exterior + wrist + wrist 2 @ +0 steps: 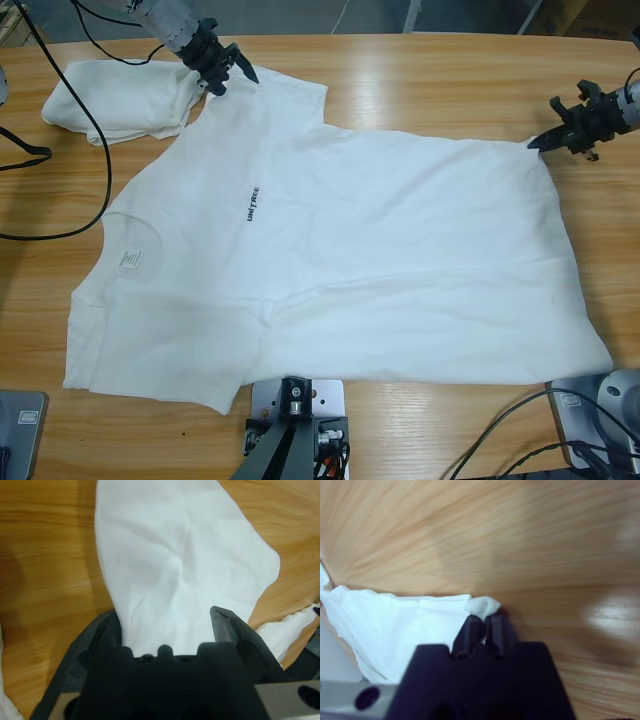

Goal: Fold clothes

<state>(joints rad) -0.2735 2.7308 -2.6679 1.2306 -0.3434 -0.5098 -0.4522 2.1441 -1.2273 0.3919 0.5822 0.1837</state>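
The large white cotton T-shirt [330, 270] lies spread flat on the wooden table [430, 80], its small black chest lettering [251, 204] facing up. The left gripper [228, 70] stands parted over one sleeve [185, 575]. The right gripper [562, 135] pinches the hem corner [482, 606]. A second white T-shirt [115, 100] lies folded at the table's far corner.

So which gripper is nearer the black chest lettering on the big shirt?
Left. The left gripper sits at the upper sleeve of the large T-shirt, a short way above the lettering. The right gripper pinches the hem corner at the far end.
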